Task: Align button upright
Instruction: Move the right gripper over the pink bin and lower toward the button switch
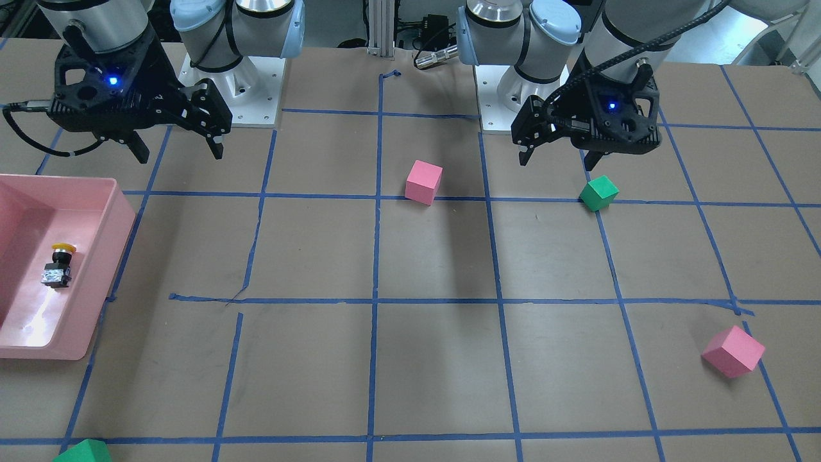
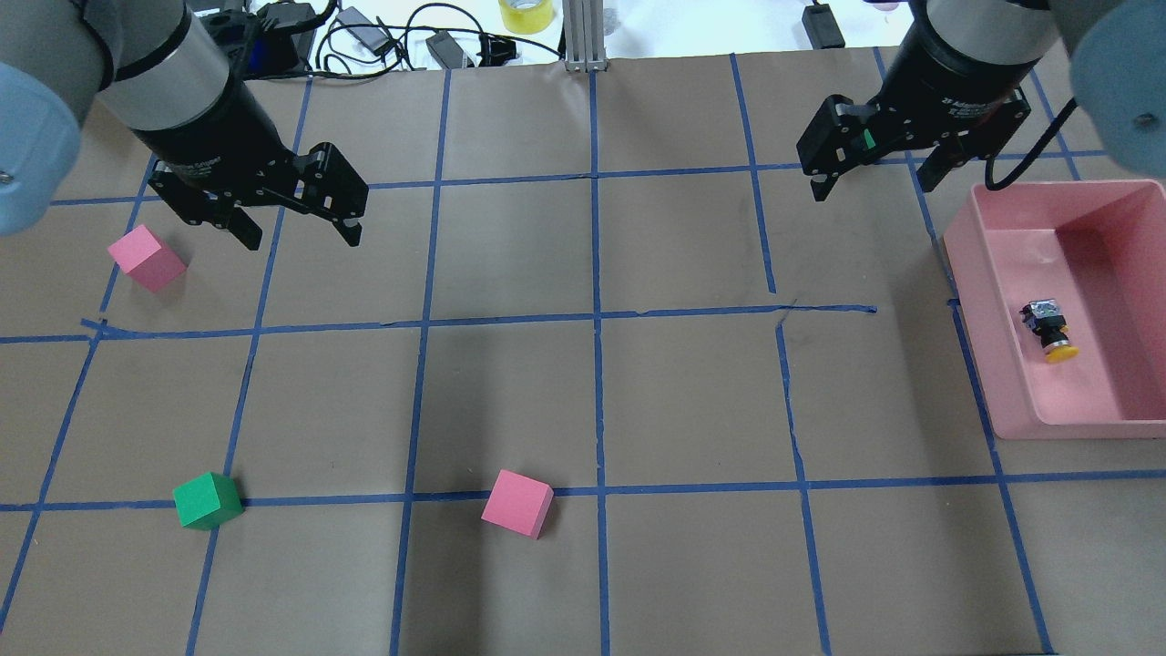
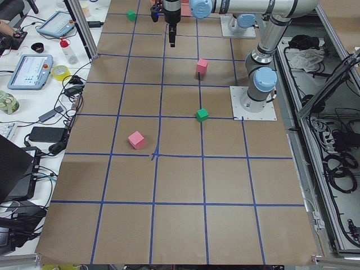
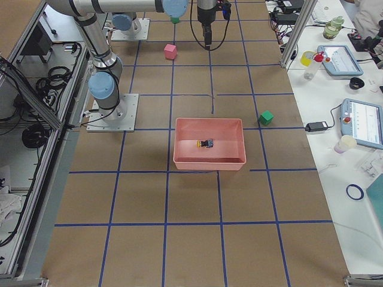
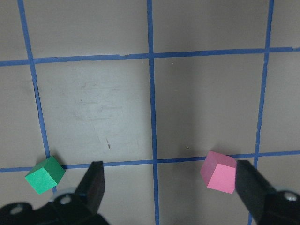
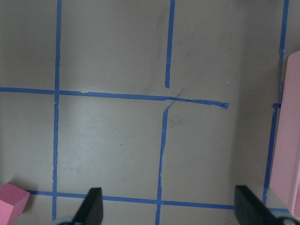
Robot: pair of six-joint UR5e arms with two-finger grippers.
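Jaws on both arms hang spread and empty above the counter, the right jaws near the bin, likely staged to reach in. Inside, the button lies on its side, cap toward the robot.

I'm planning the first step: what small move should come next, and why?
Probably move the right claw over the pink bin, above the button. The button lies on its side on the bin floor, and that open claw hovers beside the bin, far nearer than the left claw.
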